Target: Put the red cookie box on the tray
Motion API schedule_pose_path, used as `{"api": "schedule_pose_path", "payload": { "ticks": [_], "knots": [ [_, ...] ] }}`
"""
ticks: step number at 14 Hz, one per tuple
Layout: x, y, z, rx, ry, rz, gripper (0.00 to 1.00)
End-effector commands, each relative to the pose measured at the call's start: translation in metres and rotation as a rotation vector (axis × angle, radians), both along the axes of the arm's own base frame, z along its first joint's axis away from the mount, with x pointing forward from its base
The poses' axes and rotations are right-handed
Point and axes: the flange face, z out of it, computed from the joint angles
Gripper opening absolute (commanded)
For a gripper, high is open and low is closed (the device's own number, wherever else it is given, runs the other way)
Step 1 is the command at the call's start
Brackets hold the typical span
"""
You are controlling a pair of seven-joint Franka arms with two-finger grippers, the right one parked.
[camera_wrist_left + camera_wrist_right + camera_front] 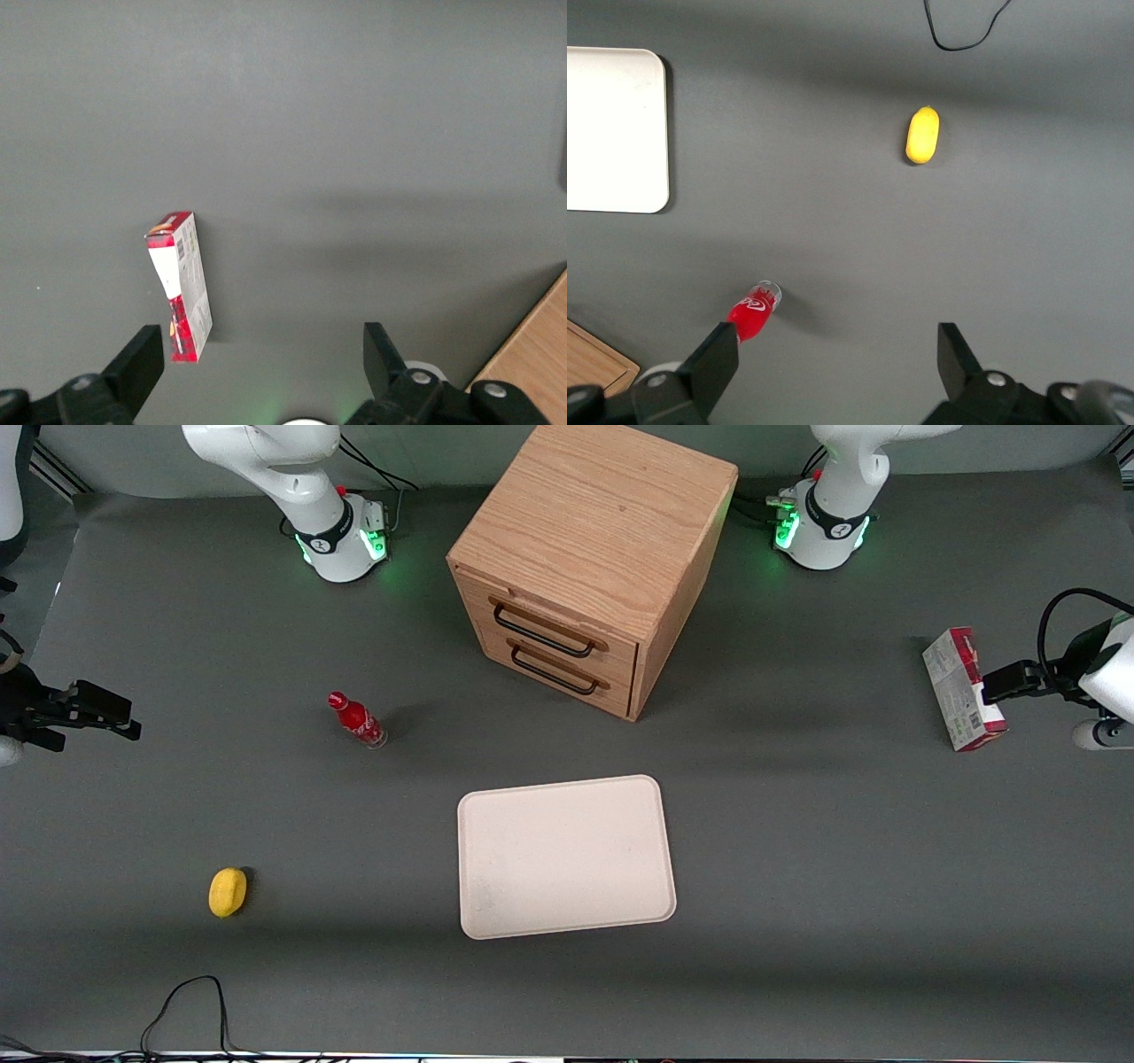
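**Box on desk, not gripped**

I see the box (964,689) standing on edge on the desk (797,850) at the working arm's end, well apart from the tray (567,856). Tool (264,367) hangs above the box, fingers (137,363) spread wide, holding nothing. Tray sits in front of the cabinet (589,558).

No legible wording anywhere. Only blurred print and a barcode patch on the red cookie box (961,691), and an unreadable white script logo on the small red bottle (357,720).
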Motion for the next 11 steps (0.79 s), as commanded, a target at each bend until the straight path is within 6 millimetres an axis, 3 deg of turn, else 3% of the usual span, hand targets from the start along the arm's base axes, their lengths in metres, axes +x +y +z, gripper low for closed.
{"api": "schedule_pose_path", "payload": {
  "ticks": [1, 11],
  "knots": [
    [0.0075, -0.0025, 0.0059, -0.008, 0.017, 0.008, 1.0],
    [0.0072, 0.0073, 0.0067, -0.013, 0.038, 0.049, 1.0]
  ]
}}
